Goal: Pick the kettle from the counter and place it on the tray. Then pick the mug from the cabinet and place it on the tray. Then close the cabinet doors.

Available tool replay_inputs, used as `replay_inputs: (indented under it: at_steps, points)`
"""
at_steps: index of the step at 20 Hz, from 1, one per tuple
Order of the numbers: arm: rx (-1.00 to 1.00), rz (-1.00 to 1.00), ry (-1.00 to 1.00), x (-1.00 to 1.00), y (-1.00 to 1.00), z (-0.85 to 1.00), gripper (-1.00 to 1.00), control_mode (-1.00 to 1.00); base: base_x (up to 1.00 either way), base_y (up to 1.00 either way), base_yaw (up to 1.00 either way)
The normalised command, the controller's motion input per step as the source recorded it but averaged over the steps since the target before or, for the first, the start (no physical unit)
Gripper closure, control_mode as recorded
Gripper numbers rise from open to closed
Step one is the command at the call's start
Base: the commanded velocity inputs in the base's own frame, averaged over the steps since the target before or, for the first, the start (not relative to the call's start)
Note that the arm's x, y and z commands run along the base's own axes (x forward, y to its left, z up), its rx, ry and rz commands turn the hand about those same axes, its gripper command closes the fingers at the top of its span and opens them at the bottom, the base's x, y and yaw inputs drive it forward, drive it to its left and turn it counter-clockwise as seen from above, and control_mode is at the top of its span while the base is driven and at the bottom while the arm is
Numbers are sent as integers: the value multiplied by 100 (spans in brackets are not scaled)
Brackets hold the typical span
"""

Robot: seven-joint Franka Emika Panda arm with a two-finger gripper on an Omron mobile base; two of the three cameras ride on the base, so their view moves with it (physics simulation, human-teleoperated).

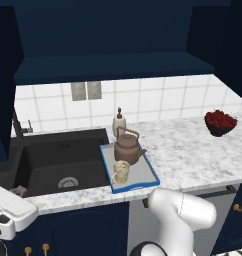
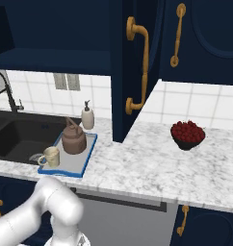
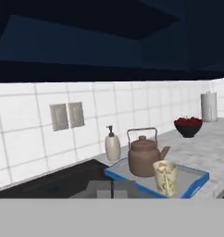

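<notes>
The brown kettle [image 1: 129, 147] [image 2: 73, 139] [image 3: 144, 159] stands on the blue-rimmed grey tray [image 1: 107, 167] [image 2: 88, 154] [image 3: 197, 178]. The cream mug [image 1: 121, 172] [image 2: 50, 157] [image 3: 165, 178] stands on the same tray, just in front of the kettle. The tray lies on the marble counter [image 1: 193, 150] [image 2: 152, 163] beside the sink. Above, the navy cabinet [image 1: 103, 30] is open, and one of its doors [image 2: 133, 67] swings out with its gold handle showing. My gripper [image 3: 112, 189] is shut on nothing, low and to the left of the tray, facing it.
A black sink [image 1: 58, 160] with a faucet [image 2: 7, 96] lies left of the tray. A cream soap dispenser [image 1: 119, 122] [image 2: 87, 117] stands behind the kettle. A dark bowl of red fruit [image 1: 220, 122] [image 2: 187, 134] sits on the right of the counter.
</notes>
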Motion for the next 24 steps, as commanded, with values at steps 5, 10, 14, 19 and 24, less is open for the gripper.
replay_inputs:
  at_steps: [5,10,14,19,24]
  points:
    - [-51,-18,-15,19,31,0,100,-100,0,0,0]
    - [-43,-12,-19,6,14,4,100,-100,0,0,0]
    - [-32,-1,-8,4,13,21,100,-100,0,0,0]
    - [-12,0,-2,0,12,56,100,-100,0,0,0]
    - [-7,0,0,7,2,48,100,-100,0,0,0]
